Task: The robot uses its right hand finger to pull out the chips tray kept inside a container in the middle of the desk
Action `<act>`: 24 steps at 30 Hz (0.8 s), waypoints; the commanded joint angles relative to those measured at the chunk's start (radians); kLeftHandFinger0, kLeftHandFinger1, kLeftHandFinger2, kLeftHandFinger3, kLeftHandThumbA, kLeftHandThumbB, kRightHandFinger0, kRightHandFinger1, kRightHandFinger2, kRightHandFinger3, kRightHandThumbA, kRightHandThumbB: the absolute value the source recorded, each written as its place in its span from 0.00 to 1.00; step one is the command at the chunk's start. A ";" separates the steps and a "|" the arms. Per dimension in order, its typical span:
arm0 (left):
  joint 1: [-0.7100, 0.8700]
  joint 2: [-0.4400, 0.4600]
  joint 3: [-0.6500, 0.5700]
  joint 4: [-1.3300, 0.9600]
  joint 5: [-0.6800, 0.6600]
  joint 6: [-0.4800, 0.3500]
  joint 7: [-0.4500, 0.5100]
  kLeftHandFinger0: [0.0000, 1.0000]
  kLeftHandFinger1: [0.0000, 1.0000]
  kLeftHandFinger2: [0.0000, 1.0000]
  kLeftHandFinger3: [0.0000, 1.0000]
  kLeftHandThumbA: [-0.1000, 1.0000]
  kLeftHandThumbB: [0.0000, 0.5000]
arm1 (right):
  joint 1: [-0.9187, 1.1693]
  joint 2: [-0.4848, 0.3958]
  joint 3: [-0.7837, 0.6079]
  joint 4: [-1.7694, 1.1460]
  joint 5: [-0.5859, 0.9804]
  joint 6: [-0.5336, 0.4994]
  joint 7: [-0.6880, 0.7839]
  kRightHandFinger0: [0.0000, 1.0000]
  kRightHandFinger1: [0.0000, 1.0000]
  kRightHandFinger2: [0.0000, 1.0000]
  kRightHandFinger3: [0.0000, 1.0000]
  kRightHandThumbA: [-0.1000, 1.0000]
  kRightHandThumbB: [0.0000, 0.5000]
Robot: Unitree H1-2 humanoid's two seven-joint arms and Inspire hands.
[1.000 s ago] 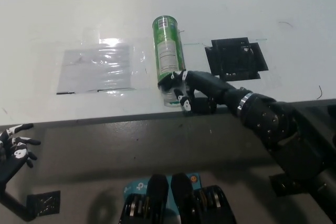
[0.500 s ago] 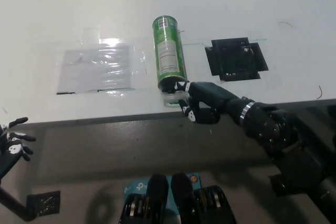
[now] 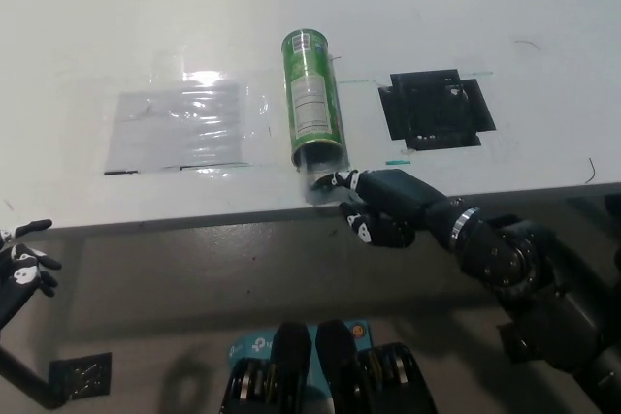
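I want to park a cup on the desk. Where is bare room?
Bare: the far strip beyond the green can, and right of the black mat. Crowded: the near edge, where the right hand meets the can's mouth.

green chips container (image 3: 313, 94) with a white label panel, its print too small to read

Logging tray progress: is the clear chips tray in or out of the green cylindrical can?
Partly out: the clear tray protrudes from the lying green can, black right hand at it.
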 commanded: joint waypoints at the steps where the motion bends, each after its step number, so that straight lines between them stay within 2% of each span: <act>1: -0.018 0.031 0.006 -0.032 -0.003 -0.017 -0.011 0.33 0.30 0.35 0.64 0.08 0.18 | 0.006 -0.021 -0.007 -0.052 -0.032 -0.029 -0.001 0.14 0.23 0.83 0.85 0.00 0.51; 5: -0.016 0.029 0.005 -0.028 -0.004 -0.022 -0.013 0.32 0.30 0.34 0.63 0.07 0.17 | 0.038 -0.018 -0.009 -0.090 -0.032 -0.004 0.015 0.07 0.13 0.82 0.83 0.00 0.54; 7: -0.015 0.027 0.007 -0.030 -0.008 -0.016 -0.011 0.32 0.30 0.34 0.64 0.07 0.17 | 0.048 -0.018 -0.012 -0.096 -0.020 -0.011 0.022 0.08 0.14 0.82 0.84 0.00 0.53; 9: -0.013 0.030 0.008 -0.028 -0.009 -0.018 -0.014 0.32 0.30 0.34 0.64 0.08 0.18 | 0.070 -0.024 -0.009 -0.125 -0.018 -0.007 0.035 0.04 0.10 0.79 0.85 0.00 0.50; 11: -0.012 0.028 0.010 -0.039 -0.012 0.001 -0.009 0.31 0.30 0.34 0.64 0.06 0.15 | 0.105 -0.036 -0.007 -0.168 -0.027 -0.003 0.039 0.00 0.04 0.75 0.84 0.00 0.49; 12: -0.012 0.026 0.010 -0.041 -0.011 0.004 -0.007 0.31 0.30 0.34 0.64 0.06 0.15 | 0.116 -0.041 -0.006 -0.188 -0.035 -0.002 0.039 0.00 0.00 0.76 0.84 0.00 0.51; 14: -0.012 0.028 0.009 -0.034 -0.010 -0.008 -0.012 0.33 0.31 0.35 0.64 0.05 0.14 | 0.129 -0.046 -0.008 -0.214 -0.034 0.007 0.049 0.00 0.00 0.78 0.84 0.00 0.50; 16: -0.013 0.026 0.010 -0.037 -0.014 0.000 -0.011 0.34 0.32 0.36 0.65 0.05 0.14 | 0.148 -0.052 -0.013 -0.249 -0.024 0.017 0.063 0.06 0.03 0.79 0.85 0.00 0.48; 18: -0.016 0.026 0.010 -0.025 -0.016 -0.012 -0.015 0.32 0.30 0.35 0.64 0.05 0.16 | 0.165 -0.058 -0.018 -0.279 -0.023 0.025 0.069 0.02 0.00 0.78 0.85 0.00 0.50; 21: -0.015 0.027 0.006 -0.026 -0.004 -0.012 -0.011 0.32 0.30 0.35 0.66 0.05 0.17 | 0.194 -0.068 -0.025 -0.326 -0.019 0.042 0.081 0.00 0.00 0.81 0.86 0.00 0.45; 24: -0.016 0.025 0.008 -0.026 -0.011 -0.007 -0.011 0.32 0.30 0.35 0.66 0.05 0.18 | 0.211 -0.071 -0.031 -0.347 -0.011 0.052 0.087 0.00 0.02 0.81 0.86 0.00 0.46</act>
